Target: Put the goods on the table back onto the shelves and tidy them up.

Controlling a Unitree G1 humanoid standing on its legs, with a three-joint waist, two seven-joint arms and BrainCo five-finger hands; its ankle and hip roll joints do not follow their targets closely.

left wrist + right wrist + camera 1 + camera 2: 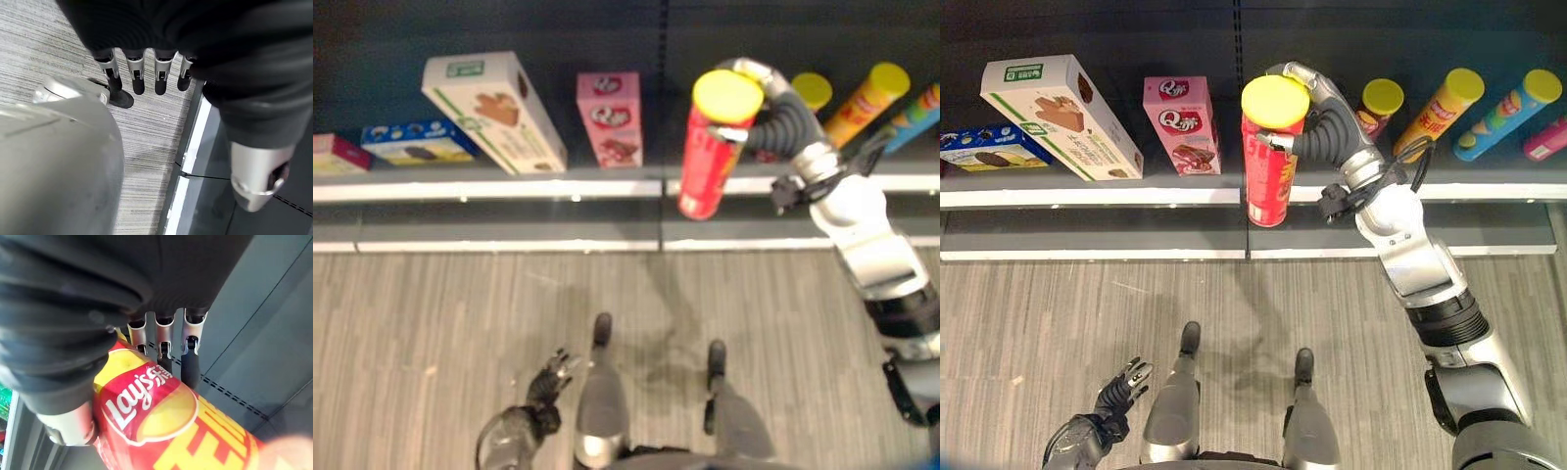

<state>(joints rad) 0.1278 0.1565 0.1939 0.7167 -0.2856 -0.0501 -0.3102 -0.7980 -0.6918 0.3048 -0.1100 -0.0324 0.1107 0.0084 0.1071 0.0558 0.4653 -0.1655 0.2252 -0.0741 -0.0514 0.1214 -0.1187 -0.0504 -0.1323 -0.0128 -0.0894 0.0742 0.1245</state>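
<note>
Your left hand [1116,388] hangs low over the floor [1028,323], fingers relaxed and empty. Farther out, your right hand [1317,122] is wrapped round the upper part of the red chip can [1268,157], holding it upright in front of the shelf [1087,194], between the pink box [1180,122] and the leaning yellow-lidded cans [1445,113]. Expect a light, stiff, smooth tube that may slip; grip its middle gently.

Blue box [979,149] cut off (view's left edge).

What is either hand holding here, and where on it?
The right hand grips the red chip can round its upper part, just under the yellow lid. The left hand holds nothing.
</note>
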